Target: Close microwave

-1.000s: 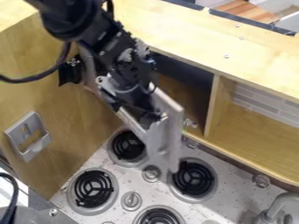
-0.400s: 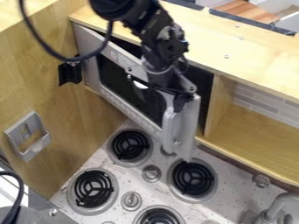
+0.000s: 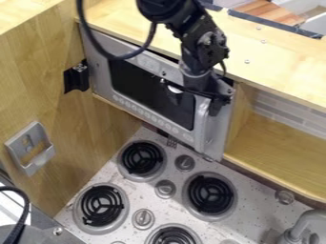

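Note:
The gripper (image 3: 196, 101) hangs in front of the right part of the microwave door, close against its outer face and just above the upright silver handle. The silver microwave door (image 3: 141, 110), with a dark window and a row of round buttons below it, stands nearly flush across the left opening of the wooden cabinet. A narrow dark gap shows along its top edge. The door's right edge reaches the wooden divider. The gripper and wrist cover the door's upper right part.
Below lies a speckled stove top (image 3: 182, 170) with black coil burners and knobs. An open wooden shelf (image 3: 280, 143) is at the right, with a faucet (image 3: 307, 221) at the lower right. A grey holder (image 3: 32, 148) is mounted on the left wooden wall.
The door has swung inward from jutting over the stove to nearly flush with the cabinet. The gripper has moved right and slightly up along with it.

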